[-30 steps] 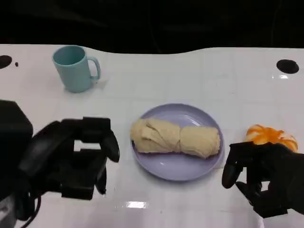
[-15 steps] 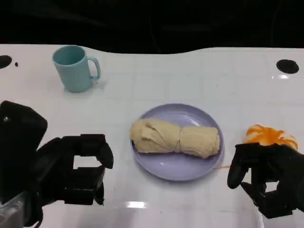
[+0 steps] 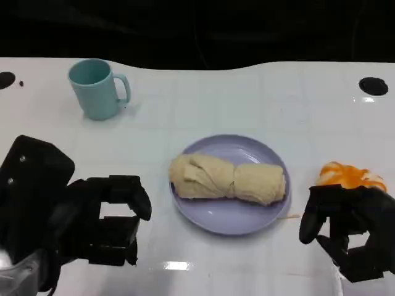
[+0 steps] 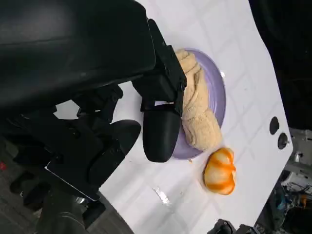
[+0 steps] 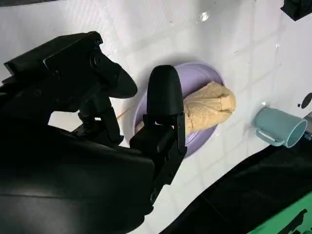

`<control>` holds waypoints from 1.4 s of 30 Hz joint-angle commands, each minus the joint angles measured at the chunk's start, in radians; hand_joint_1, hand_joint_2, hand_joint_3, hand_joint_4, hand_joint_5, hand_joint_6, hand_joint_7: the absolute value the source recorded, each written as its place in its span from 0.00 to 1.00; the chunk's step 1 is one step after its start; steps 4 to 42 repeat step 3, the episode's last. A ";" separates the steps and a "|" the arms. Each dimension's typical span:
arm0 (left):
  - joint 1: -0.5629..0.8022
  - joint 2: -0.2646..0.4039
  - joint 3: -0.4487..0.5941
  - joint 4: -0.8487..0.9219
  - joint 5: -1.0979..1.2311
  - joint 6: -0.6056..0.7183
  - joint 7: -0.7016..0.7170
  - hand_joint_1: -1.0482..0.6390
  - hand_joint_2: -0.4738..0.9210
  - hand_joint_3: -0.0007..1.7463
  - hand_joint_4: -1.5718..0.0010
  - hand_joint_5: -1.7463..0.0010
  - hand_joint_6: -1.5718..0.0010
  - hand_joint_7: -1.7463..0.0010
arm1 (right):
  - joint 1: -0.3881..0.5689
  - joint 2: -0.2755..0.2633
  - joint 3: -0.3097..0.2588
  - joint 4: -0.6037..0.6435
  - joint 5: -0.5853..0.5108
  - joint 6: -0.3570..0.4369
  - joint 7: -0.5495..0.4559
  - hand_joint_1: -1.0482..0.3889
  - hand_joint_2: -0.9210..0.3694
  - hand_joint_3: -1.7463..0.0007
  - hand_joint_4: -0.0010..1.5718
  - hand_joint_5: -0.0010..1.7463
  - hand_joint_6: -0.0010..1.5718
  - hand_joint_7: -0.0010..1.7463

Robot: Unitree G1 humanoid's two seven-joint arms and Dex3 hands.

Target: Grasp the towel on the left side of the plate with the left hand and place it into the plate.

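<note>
The bench (image 3: 247, 92) is a glossy white surface with a faint grid of tile lines, and its far edge curves against a dark background. Small black round holes sit near its far left and far right corners. A lilac plate (image 3: 231, 216) lies near the middle, and the rolled beige towel (image 3: 228, 179) rests across it, inside the rim. A teal mug (image 3: 95, 88) stands well apart toward the far left, and an orange and white object (image 3: 349, 174) lies just right of the plate. The left hand (image 3: 102, 222) hovers over bare bench left of the plate, fingers curled apart and holding nothing. The right hand (image 3: 349, 231) sits near the front right edge, beside the orange object, fingers loosely bent and empty. Open white surface stretches behind the plate.
</note>
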 commanded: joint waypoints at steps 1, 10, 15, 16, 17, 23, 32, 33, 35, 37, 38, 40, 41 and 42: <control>0.007 0.028 -0.006 0.012 0.020 -0.023 0.004 0.58 0.67 0.79 0.45 0.00 0.52 0.05 | -0.006 -0.012 -0.005 -0.012 0.000 0.021 0.003 0.74 0.28 0.37 0.47 1.00 0.44 0.83; 0.009 0.032 -0.011 0.010 0.026 -0.034 0.002 0.58 0.67 0.79 0.46 0.00 0.52 0.05 | -0.006 -0.012 -0.004 -0.014 -0.002 0.020 0.002 0.74 0.28 0.37 0.47 1.00 0.44 0.83; 0.009 0.032 -0.011 0.010 0.026 -0.034 0.002 0.58 0.67 0.79 0.46 0.00 0.52 0.05 | -0.006 -0.012 -0.004 -0.014 -0.002 0.020 0.002 0.74 0.28 0.37 0.47 1.00 0.44 0.83; 0.009 0.032 -0.011 0.010 0.026 -0.034 0.002 0.58 0.67 0.79 0.46 0.00 0.52 0.05 | -0.006 -0.012 -0.004 -0.014 -0.002 0.020 0.002 0.74 0.28 0.37 0.47 1.00 0.44 0.83; 0.009 0.032 -0.011 0.010 0.026 -0.034 0.002 0.58 0.67 0.79 0.46 0.00 0.52 0.05 | -0.006 -0.012 -0.004 -0.014 -0.002 0.020 0.002 0.74 0.28 0.37 0.47 1.00 0.44 0.83; 0.009 0.032 -0.011 0.010 0.026 -0.034 0.002 0.58 0.67 0.79 0.46 0.00 0.52 0.05 | -0.006 -0.012 -0.004 -0.014 -0.002 0.020 0.002 0.74 0.28 0.37 0.47 1.00 0.44 0.83; 0.009 0.032 -0.011 0.010 0.026 -0.034 0.002 0.58 0.67 0.79 0.46 0.00 0.52 0.05 | -0.006 -0.012 -0.004 -0.014 -0.002 0.020 0.002 0.74 0.28 0.37 0.47 1.00 0.44 0.83; 0.009 0.032 -0.011 0.010 0.026 -0.034 0.002 0.58 0.67 0.79 0.46 0.00 0.52 0.05 | -0.006 -0.012 -0.004 -0.014 -0.002 0.020 0.002 0.74 0.28 0.37 0.47 1.00 0.44 0.83; 0.009 0.032 -0.011 0.010 0.026 -0.034 0.002 0.58 0.67 0.79 0.46 0.00 0.52 0.05 | -0.006 -0.012 -0.004 -0.014 -0.002 0.020 0.002 0.74 0.28 0.37 0.47 1.00 0.44 0.83; 0.009 0.032 -0.011 0.010 0.026 -0.034 0.002 0.58 0.67 0.79 0.46 0.00 0.52 0.05 | -0.006 -0.012 -0.004 -0.014 -0.002 0.020 0.002 0.74 0.28 0.37 0.47 1.00 0.44 0.83; 0.009 0.032 -0.011 0.010 0.026 -0.034 0.002 0.58 0.67 0.79 0.46 0.00 0.52 0.05 | -0.006 -0.012 -0.004 -0.014 -0.002 0.020 0.002 0.74 0.28 0.37 0.47 1.00 0.44 0.83; 0.009 0.032 -0.011 0.010 0.026 -0.034 0.002 0.58 0.67 0.79 0.46 0.00 0.52 0.05 | -0.006 -0.012 -0.004 -0.014 -0.002 0.020 0.002 0.74 0.28 0.37 0.47 1.00 0.44 0.83; 0.009 0.032 -0.011 0.010 0.026 -0.034 0.002 0.58 0.67 0.79 0.46 0.00 0.52 0.05 | -0.006 -0.012 -0.004 -0.014 -0.002 0.020 0.002 0.74 0.28 0.37 0.47 1.00 0.44 0.83; 0.009 0.032 -0.011 0.010 0.026 -0.034 0.002 0.58 0.67 0.79 0.46 0.00 0.52 0.05 | -0.006 -0.012 -0.004 -0.014 -0.002 0.020 0.002 0.74 0.28 0.37 0.47 1.00 0.44 0.83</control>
